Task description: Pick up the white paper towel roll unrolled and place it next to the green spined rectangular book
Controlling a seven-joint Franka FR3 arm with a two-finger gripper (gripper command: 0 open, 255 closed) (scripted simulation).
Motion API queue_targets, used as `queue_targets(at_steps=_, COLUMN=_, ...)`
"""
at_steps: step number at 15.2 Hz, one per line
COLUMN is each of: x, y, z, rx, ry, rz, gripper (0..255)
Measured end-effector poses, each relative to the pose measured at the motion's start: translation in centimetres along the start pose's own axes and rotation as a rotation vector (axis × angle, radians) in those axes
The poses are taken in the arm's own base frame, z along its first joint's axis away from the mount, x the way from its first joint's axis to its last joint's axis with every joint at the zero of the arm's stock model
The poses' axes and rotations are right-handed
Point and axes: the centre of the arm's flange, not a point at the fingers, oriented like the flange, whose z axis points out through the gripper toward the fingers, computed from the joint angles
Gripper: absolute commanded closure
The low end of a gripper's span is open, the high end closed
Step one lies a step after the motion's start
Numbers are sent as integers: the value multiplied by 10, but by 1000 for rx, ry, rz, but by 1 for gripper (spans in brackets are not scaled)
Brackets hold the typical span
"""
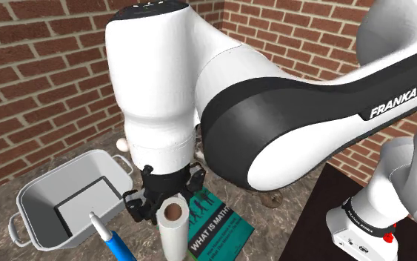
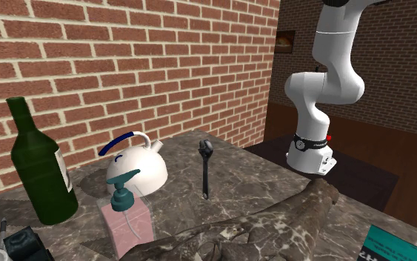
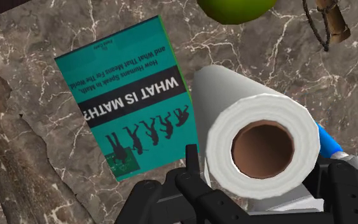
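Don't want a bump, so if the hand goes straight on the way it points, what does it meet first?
The white paper towel roll: its open end, brown core showing, faces the hand directly, beside the teal book. The gap is hard to judge.

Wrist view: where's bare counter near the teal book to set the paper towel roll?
Bare marble counter runs between the teal book and the green round thing, and between the book and the brown driftwood-like piece. It is crowded where the paper towel roll overlaps the blue pen.

book [image 2: 401,248] cut by second exterior view's corner | paper towel roll [image 1: 174,237] base cropped
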Motion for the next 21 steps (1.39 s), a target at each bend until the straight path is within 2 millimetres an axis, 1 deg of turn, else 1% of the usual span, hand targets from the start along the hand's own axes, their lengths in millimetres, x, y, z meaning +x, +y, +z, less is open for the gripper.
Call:
queue_targets(at_steps=2, x=-14, y=-20, z=8, rx=0, ry=0, rz=0, gripper=255)
queue_targets(at_steps=4, x=-30, y=-39, z=10, rx=0, ry=0, rz=1, gripper=255)
queue_targets(at_steps=5, x=-36, y=-48, z=15, rx=0, ry=1, rz=1, gripper=255)
queue_targets(at_steps=7, x=-45, y=-61, z=23, rx=0, ry=0, rz=1, gripper=255)
queue_targets(at_steps=9, x=-52, y=-63, z=35, rx=0, ry=0, rz=2, gripper=255)
queue_targets(at_steps=21, x=-49, y=-62, z=98, rx=0, ry=0, rz=2, gripper=255)
